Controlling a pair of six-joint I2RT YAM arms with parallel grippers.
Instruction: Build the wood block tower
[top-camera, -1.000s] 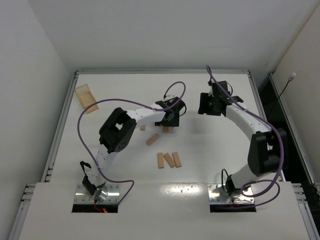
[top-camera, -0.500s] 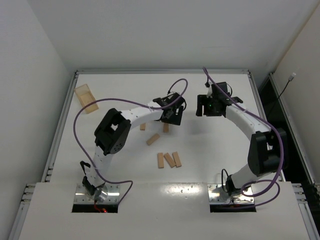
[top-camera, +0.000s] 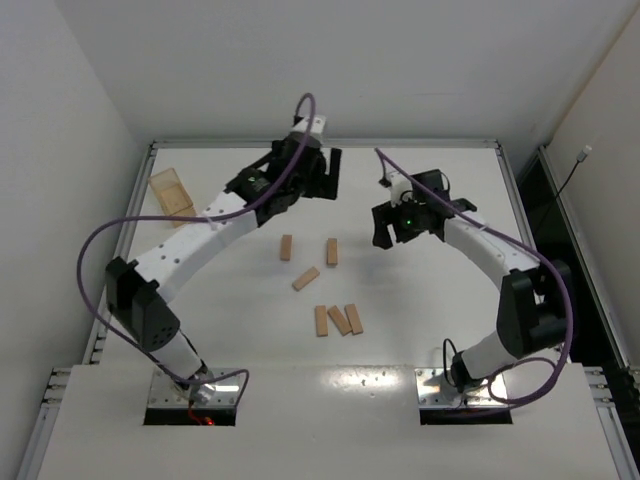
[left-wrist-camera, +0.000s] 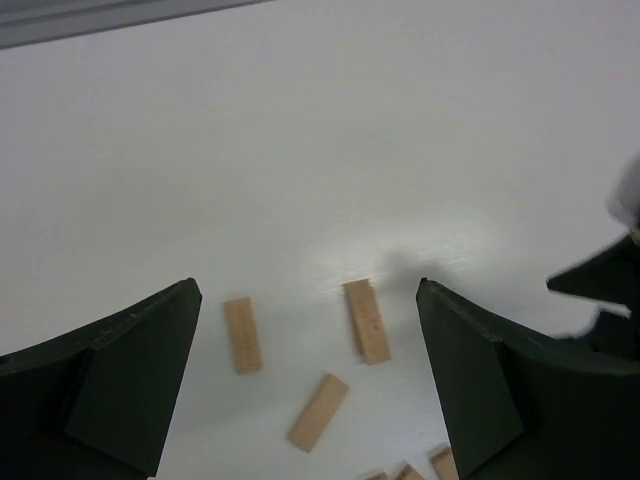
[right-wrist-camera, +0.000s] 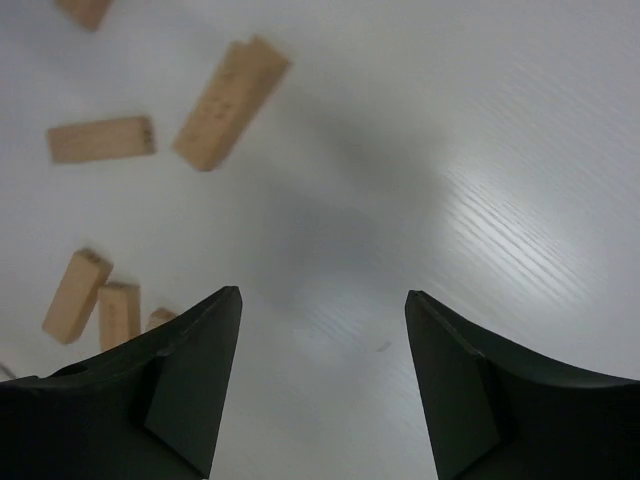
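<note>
White table (top-camera: 420, 330) with a raised rim, walls close on three sides. Wood blocks (top-camera: 306, 278) lie loose at mid-table, bare surface all round them. Left gripper (left-wrist-camera: 307, 290), jaws spread and empty, hangs beyond them. Right gripper (right-wrist-camera: 323, 295), likewise released, is to their right. Amber box (top-camera: 172, 195) sits near the left rim.

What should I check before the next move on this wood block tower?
1. Left gripper open, empty: ok.
2. Right gripper open, empty: ok.
3. Light-tan wooden rectangular blocks lying loose on the white table: ok.
4. Tower begun: cannot tell; the block nearest the right gripper may be two stacked.
5. Grippers apart from each other: ok.
6. Translucent amber box away from the blocks: ok.
</note>
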